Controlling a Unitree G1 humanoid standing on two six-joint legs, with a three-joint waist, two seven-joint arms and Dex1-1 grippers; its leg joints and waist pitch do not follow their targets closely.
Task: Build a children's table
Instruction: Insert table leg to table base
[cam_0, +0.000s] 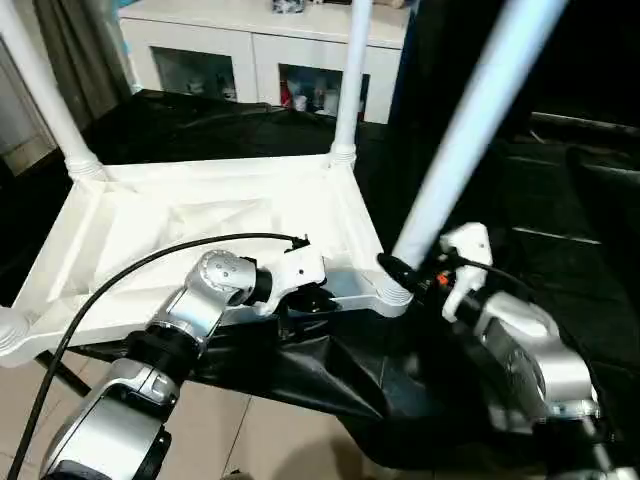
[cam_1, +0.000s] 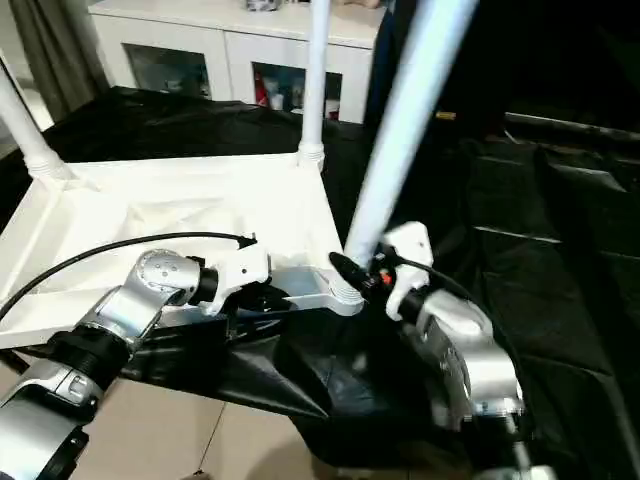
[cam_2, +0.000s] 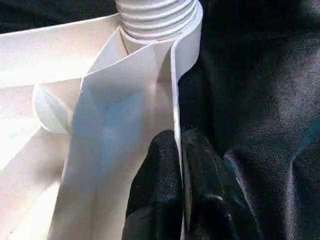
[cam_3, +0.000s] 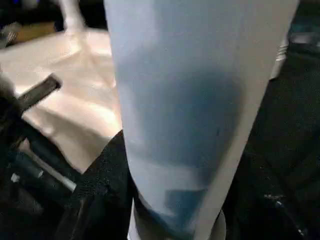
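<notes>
One tabletop (cam_0: 215, 225) lies upside down on a black cloth (cam_0: 560, 280), ribbed underside up. Three legs stand in its corner sockets in the head views: a far-left leg (cam_0: 40, 85), a far-right leg (cam_0: 352, 75), and a near-right leg (cam_0: 470, 130) leaning over the cloth. The left gripper (cam_2: 177, 192) is pinched nearly closed on the tabletop's near rim, one black finger on each side of the thin wall, just beside the near-right socket. The right gripper (cam_0: 415, 275) grasps the near-right leg's base, half-spread fingers around the tube just above its socket. A white cabinet (cam_0: 260, 50) stands behind.
</notes>
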